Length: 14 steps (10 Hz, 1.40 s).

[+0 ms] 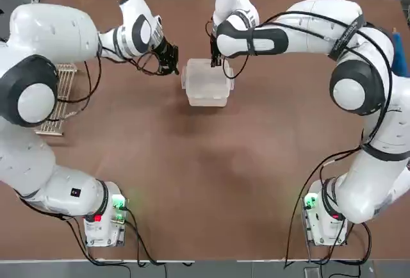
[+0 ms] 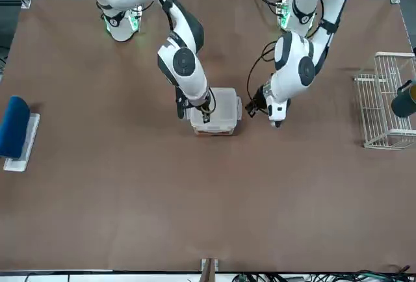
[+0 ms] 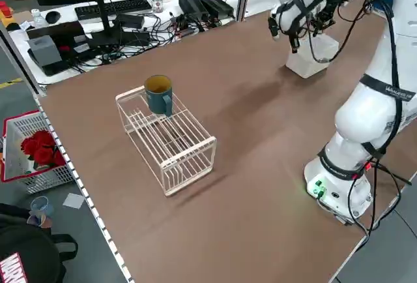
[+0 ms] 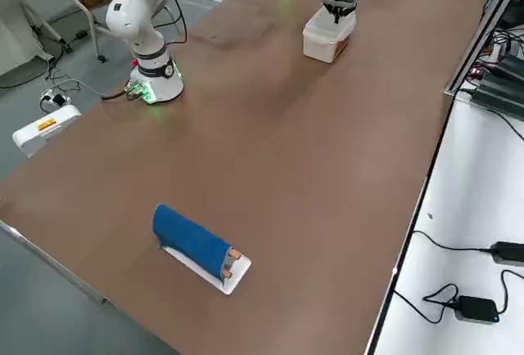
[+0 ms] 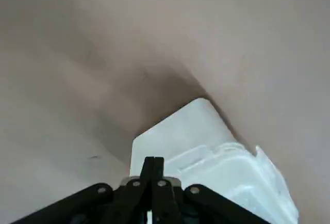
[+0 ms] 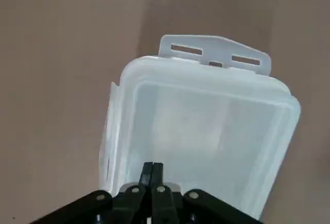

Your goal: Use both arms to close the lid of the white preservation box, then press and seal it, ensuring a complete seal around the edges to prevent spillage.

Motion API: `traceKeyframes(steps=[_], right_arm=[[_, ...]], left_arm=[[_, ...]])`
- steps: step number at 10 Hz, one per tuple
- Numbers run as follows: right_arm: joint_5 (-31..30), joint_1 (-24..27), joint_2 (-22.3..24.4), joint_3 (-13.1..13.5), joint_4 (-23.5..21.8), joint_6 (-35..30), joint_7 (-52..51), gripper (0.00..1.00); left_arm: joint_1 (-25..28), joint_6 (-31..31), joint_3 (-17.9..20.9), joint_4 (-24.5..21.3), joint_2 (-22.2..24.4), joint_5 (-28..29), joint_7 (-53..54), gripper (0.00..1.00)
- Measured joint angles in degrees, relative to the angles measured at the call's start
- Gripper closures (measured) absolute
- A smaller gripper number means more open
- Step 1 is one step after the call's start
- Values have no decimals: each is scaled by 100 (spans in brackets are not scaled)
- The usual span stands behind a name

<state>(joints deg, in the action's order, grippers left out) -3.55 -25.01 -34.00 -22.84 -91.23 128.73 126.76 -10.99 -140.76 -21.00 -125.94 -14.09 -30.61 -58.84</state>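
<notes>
Right pincer (image 6: 152, 168), fingers together, over unlabelled lid (image 6: 206, 131).

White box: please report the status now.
Both grippers shut. Right gripper over the lid; left gripper just beside white preservation box. Lid lies down on box. Nothing in the way.

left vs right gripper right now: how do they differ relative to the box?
The right gripper is over the white preservation box, at its far rim above the lid; the left gripper is beside the box, off to its side above bare table. The right gripper points down at the lid; the left gripper angles in toward the box's side. Both are shut and hold nothing.
</notes>
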Motion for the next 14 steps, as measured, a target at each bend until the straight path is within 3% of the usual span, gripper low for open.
traceKeyframes(steps=[14], right_arm=[[-8, -51, -55, -8, 40, 364, 212, 99]], left_arm=[[-11, -199, -25, -10, -182, 0, 0, 99]])
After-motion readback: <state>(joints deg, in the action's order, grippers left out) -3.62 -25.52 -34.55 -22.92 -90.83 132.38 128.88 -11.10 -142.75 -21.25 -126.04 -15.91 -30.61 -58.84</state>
